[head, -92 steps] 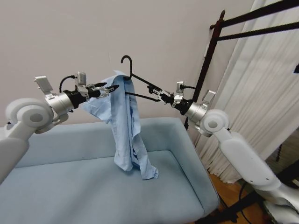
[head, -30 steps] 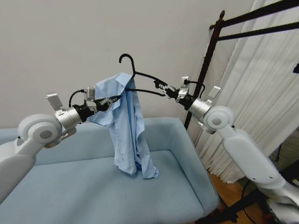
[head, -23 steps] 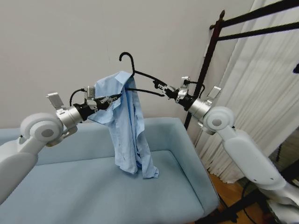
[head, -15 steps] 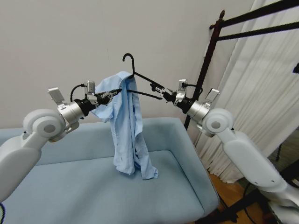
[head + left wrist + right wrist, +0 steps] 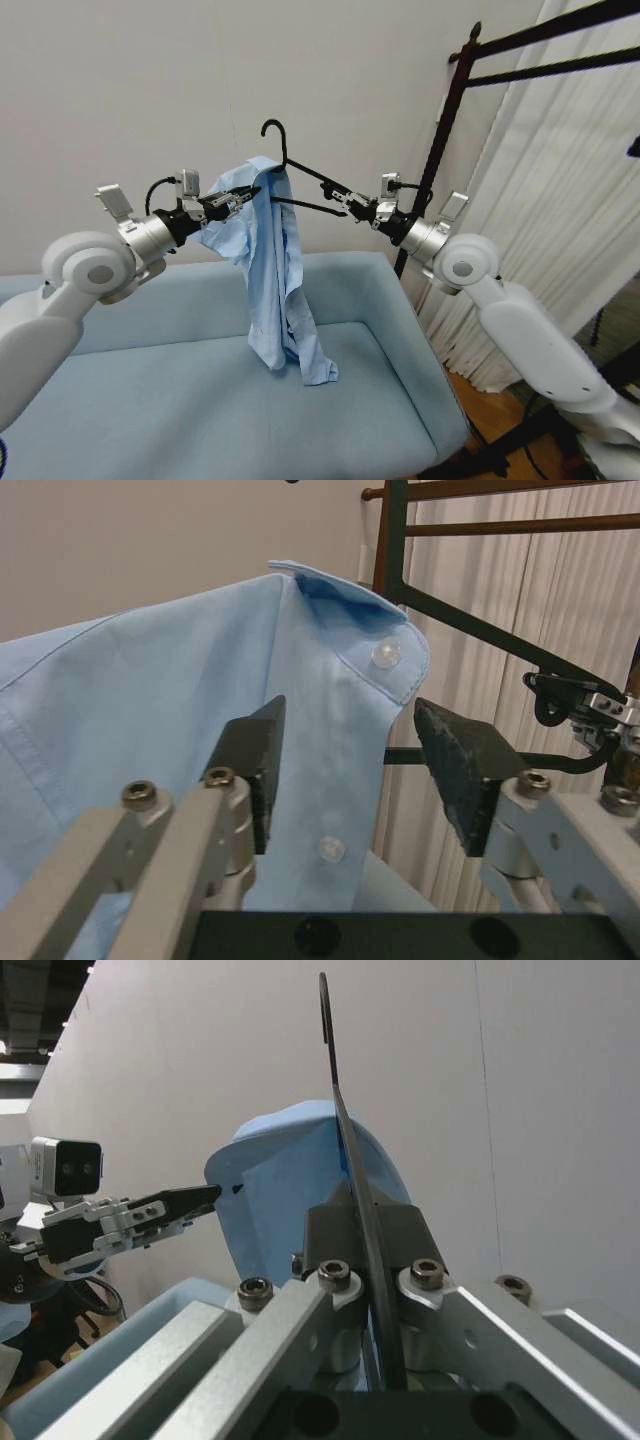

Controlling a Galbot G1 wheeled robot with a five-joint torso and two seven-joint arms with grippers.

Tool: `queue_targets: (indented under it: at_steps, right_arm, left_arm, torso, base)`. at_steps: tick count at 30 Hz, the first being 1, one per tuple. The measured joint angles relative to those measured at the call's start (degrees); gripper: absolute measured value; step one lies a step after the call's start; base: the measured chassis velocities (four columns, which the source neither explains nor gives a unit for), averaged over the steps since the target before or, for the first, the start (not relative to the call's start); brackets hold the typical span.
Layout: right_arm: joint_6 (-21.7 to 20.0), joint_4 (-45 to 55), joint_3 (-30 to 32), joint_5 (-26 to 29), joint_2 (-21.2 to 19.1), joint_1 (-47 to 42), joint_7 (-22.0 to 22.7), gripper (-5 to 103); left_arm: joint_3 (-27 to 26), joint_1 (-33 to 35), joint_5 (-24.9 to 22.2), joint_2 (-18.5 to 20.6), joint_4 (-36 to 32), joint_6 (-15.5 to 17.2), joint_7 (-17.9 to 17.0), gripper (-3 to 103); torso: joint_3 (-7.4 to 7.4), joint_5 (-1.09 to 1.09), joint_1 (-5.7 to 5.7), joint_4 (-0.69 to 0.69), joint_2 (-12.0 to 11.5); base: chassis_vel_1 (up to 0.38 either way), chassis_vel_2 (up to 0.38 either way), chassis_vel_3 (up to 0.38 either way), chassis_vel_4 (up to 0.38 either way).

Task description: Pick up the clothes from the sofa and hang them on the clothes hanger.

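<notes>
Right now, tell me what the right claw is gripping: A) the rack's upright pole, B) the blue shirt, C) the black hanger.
C: the right claw is clamped on the black hanger; the blue shirt drapes over the hanger's far end.

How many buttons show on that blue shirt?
2. On the light blue shirt, one clear button sits at the collar, another lower down between the left gripper's open fingers. Folds may hide more.

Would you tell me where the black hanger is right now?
In the head view the hanger is mid-air above the sofa, its right end clamped by the right gripper, the blue shirt draped over its left half.
</notes>
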Motion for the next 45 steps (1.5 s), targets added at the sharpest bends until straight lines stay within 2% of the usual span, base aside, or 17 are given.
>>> queue_targets:
  at_steps: [3,5,7,9,10,13,14,16,17,18,22,26,28,36,41,44,45]
  right_arm:
    - [0.00,-0.67,0.28,0.09,0.14,-0.03,-0.59,1]
    - [0.00,-0.76,0.40,0.20,0.12,-0.14,-0.85,1]
    - [-0.02,-0.74,0.63,0.66,0.00,-0.44,-1.36,1]
    - [-0.11,-0.46,0.81,1.07,-0.22,-0.80,-2.32,1]
    - [-0.11,-0.46,0.81,1.07,-0.22,-0.80,-2.32,1]
    - [-0.23,-0.23,0.88,1.27,-0.43,-0.93,-3.64,1]
    - [-0.23,-0.23,0.88,1.27,-0.43,-0.93,-3.64,1]
    - [-0.23,-0.11,0.88,1.36,-0.62,-0.94,-4.93,1]
    - [-0.23,-0.06,0.88,1.37,-0.82,-1.01,-6.23,1]
    - [-0.23,-0.06,0.88,1.37,-0.82,-1.01,-6.23,1]
    - [-0.13,-0.41,0.88,1.94,-1.42,-1.21,-10.33,1]
    - [-0.23,-1.11,1.06,3.08,-2.23,-1.25,-13.10,1]
    - [-0.91,-1.37,1.44,3.53,-3.20,-1.46,-15.24,1]
    - [-1.51,-2.23,1.69,3.37,-3.89,-1.98,-17.82,1]
    - [-1.56,-5.52,1.65,2.64,-3.47,-0.97,-21.52,1]
    - [-1.54,-8.81,1.56,1.32,-2.85,0.07,-24.64,1]
    - [-1.54,-8.81,1.56,1.32,-2.85,0.07,-24.64,1]
  left_arm:
    - [-0.44,-0.09,-1.10,1.70,0.01,-0.19,-0.01,63]
    - [-0.54,-0.48,-1.62,2.34,0.39,-0.32,0.02,63]
    - [-0.54,-1.57,-2.47,3.35,1.74,-0.44,0.58,74]
    - [0.57,-4.04,-3.09,4.56,5.09,-0.63,3.33,85]
    - [0.57,-4.04,-3.09,4.56,5.09,-0.63,3.33,85]
    - [2.99,-7.98,-3.25,5.33,10.52,-0.02,8.44,94]
    - [2.99,-7.98,-3.25,5.33,10.52,-0.02,8.44,94]
    - [4.88,-10.75,-2.98,4.71,14.13,1.30,12.61,100]
    - [7.01,-13.05,-2.27,3.72,16.77,2.32,15.57,100]
    - [7.01,-13.05,-2.27,3.72,16.77,2.32,15.57,100]
    - [13.60,-19.13,-0.18,0.73,23.46,4.89,22.61,100]
    - [17.48,-22.92,1.15,-0.62,26.97,5.44,26.42,100]
    - [19.87,-26.15,2.91,-1.87,29.53,5.59,29.94,100]
    - [22.63,-29.93,4.71,-2.65,31.47,5.63,34.56,100]
    - [25.37,-32.59,6.40,-2.32,34.13,4.91,39.52,100]
    - [27.02,-34.01,8.31,-2.12,36.06,3.67,44.04,100]
    - [27.02,-34.01,8.31,-2.12,36.06,3.67,44.04,100]
  torso:
    - [0.00,-0.01,0.00,0.00,0.00]
    - [0.00,-0.01,0.00,0.00,0.00]
    - [0.00,0.00,0.00,0.00,0.00]
    - [0.00,0.00,0.00,0.00,0.00]
    - [0.00,0.00,0.00,0.00,0.00]
    - [0.00,0.00,0.00,0.01,0.00]
    - [0.00,0.00,0.00,0.01,0.00]
    - [0.00,-0.01,0.00,0.03,0.00]
    - [0.00,0.00,-0.01,0.02,0.00]
    - [0.00,0.00,-0.01,0.02,0.00]
    - [0.00,0.00,0.00,-0.02,0.00]
    - [0.01,0.00,0.01,-0.01,0.00]
    - [0.00,0.00,0.01,-0.01,0.00]
    - [0.00,0.00,0.00,0.00,0.00]
    - [0.00,0.00,0.00,0.00,0.00]
    - [0.00,0.00,0.00,0.01,0.00]
    - [0.00,0.00,0.00,0.01,0.00]
  base:
    - [0.000,0.000,0.000,0.000]
    - [0.000,0.000,0.000,0.000]
    - [0.000,0.000,0.000,0.000]
    - [0.000,0.000,0.000,0.000]
    - [0.000,0.000,0.000,0.000]
    - [0.000,0.000,0.000,0.000]
    - [0.000,0.000,0.000,0.000]
    - [0.000,0.000,0.000,0.000]
    - [0.000,0.000,0.000,0.000]
    - [0.000,0.000,0.000,0.000]
    - [0.000,0.000,0.000,0.000]
    - [0.000,0.000,0.000,0.000]
    - [0.000,0.000,0.000,0.000]
    - [0.000,0.000,0.000,0.000]
    - [0.000,0.000,0.000,0.000]
    - [0.000,0.000,0.000,0.000]
    - [0.000,0.000,0.000,0.000]
